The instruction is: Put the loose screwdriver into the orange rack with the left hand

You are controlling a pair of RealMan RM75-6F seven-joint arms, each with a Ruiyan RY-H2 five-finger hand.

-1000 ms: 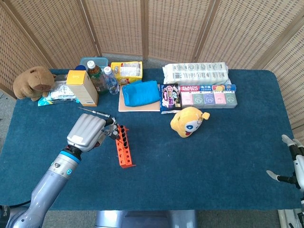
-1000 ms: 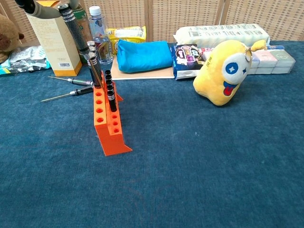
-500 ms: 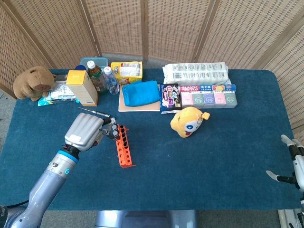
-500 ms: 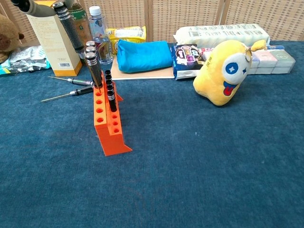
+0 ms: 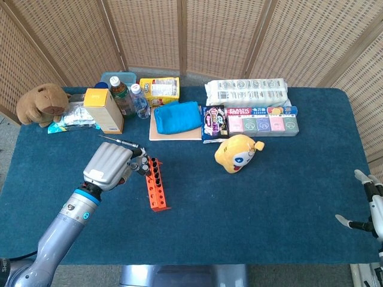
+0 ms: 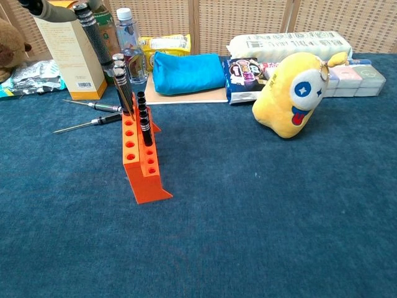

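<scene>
At left of centre in the head view, the left hand (image 5: 112, 165) grips the screwdriver (image 6: 102, 45), its tip slanting down at the far end of the orange rack (image 6: 141, 159), not visibly seated. Release remains. The right hand (image 5: 368, 206) rests empty at lower right.

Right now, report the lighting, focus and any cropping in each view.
Head view: even light, sharp, soft shadow beside the orange rack; right robot hand cut off at the edge. Chest view: sharp; left robot hand cropped at top, the screwdriver tilted.
</scene>
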